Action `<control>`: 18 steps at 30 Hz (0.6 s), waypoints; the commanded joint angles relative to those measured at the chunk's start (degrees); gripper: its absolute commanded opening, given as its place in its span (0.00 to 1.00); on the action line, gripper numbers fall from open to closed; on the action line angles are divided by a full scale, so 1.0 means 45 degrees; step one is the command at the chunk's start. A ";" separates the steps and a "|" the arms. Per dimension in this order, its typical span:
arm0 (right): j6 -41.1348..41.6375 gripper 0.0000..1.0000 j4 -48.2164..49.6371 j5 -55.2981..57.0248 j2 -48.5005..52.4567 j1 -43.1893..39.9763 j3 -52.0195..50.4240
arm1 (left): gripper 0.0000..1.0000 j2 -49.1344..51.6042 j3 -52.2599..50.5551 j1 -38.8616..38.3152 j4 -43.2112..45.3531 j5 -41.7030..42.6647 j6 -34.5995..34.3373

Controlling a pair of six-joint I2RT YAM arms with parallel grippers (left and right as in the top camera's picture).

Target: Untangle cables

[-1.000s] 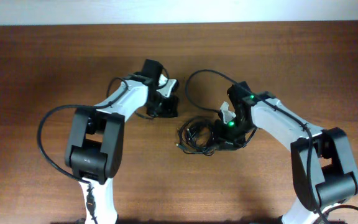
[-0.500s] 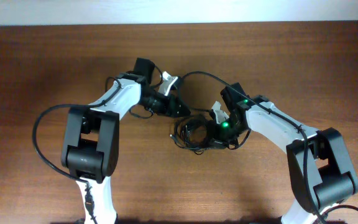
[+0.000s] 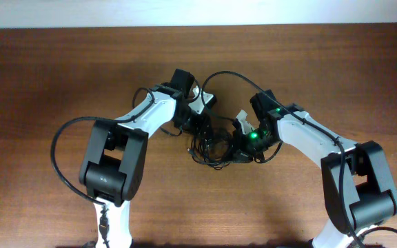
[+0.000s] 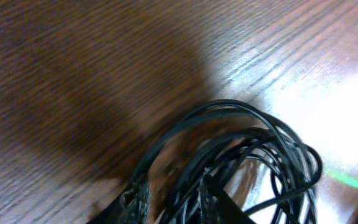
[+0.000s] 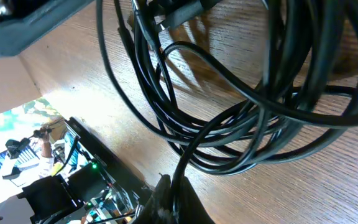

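Both your arms now meet over the cables (image 3: 216, 146) at mid-table: your left gripper (image 3: 202, 129) has swung right onto them, grip unclear, while your right gripper (image 3: 238, 149) pinches one strand.

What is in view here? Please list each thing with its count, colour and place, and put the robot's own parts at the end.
cables: several, exact count unclear; thin, black; one tangled bundle at the table's middle.
table: one; brown wood; under everything.
pale strip: one; off-white; beyond the table's far edge.
thick arm cables: black; looping beside each arm.
left arm: one; white and black; reaching from the lower left.
right arm: one; white and black, green lights; reaching from the lower right.
left jaws: dark; at the bundle, cords between them.
right jaws: dark; shut on one cord.
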 commanded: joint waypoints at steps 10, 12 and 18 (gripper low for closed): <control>-0.0136 0.14 -0.1389 0.0933 -0.0223 -0.0015 -0.0029 | 0.29 0.0306 0.0155 0.0034 0.0165 -0.0816 -0.0165; -0.0131 0.16 -0.1438 0.1316 -0.0223 -0.0015 -0.0029 | 0.29 0.0306 0.0155 0.0034 0.0165 -0.0777 -0.0321; 0.0141 0.28 -0.1389 0.0549 -0.0214 0.0529 -0.0034 | 0.31 0.0306 0.0155 0.0034 0.0165 -0.0272 -0.0291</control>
